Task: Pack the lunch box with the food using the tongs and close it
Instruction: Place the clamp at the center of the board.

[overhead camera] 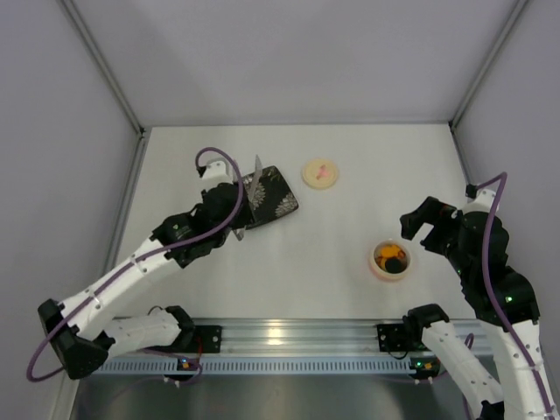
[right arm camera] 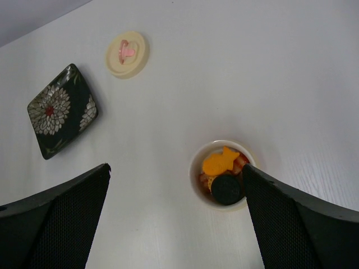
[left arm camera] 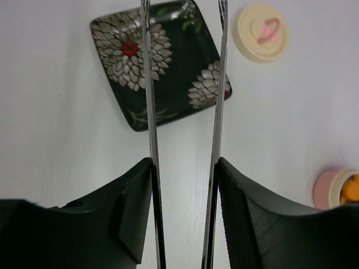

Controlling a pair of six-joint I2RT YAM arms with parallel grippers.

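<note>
Packing seems done: bite-sized food (right arm camera: pixel 220 165) fills the pale pink round cup (left arm camera: pixel 324 188). Left jaws hold thin silvery metal tongs (left arm camera: pixel 148 84); right jaws gape wide. Next, probably the cream round lid (overhead camera: pixel 320 172), at the cup's eleven o'clock.

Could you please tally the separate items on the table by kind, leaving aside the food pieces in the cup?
round lunch box: 1
round lid: 1
square floral plate: 1
metal tongs: 1
Total: 4
</note>
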